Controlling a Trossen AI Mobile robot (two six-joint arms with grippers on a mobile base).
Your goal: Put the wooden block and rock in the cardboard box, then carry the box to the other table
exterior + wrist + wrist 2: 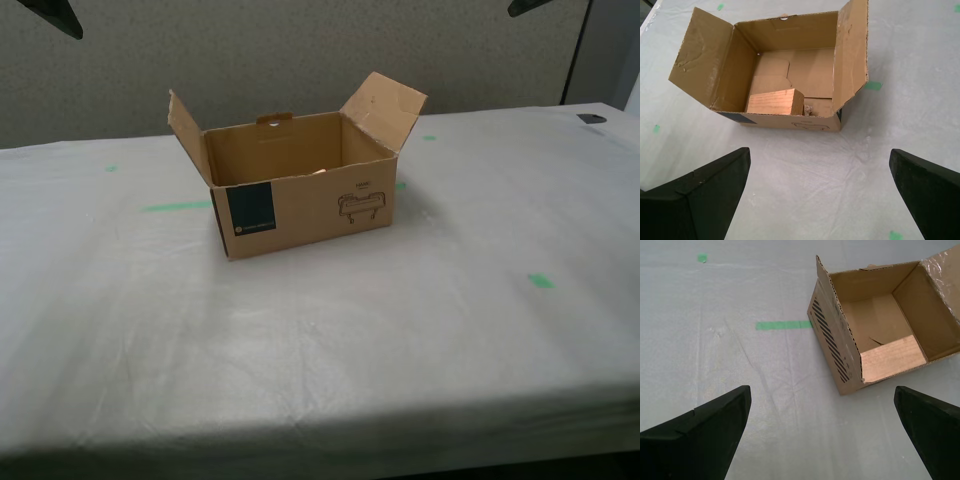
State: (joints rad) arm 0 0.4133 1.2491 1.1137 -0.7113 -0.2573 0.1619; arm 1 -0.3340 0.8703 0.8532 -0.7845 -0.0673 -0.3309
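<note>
The cardboard box (300, 205) stands open on the other table (400, 340), which is covered in white cloth. Its flaps are spread outward. In the first wrist view the wooden block (775, 101) lies inside the cardboard box (715, 65), and the rock (809, 109) sits right beside it. The second wrist view shows the wooden block (892, 359) against a wall of the cardboard box (832, 340). My first gripper (817, 152) and my second gripper (821, 390) hover open above the cloth, apart from the box and holding nothing.
Green tape marks (175, 207) (540, 281) dot the cloth. A small dark object (590, 118) lies at the exterior view's far right. The table's front edge (320, 440) runs along the bottom of the exterior view. Dark arm parts (55, 15) (530, 6) show at its top corners.
</note>
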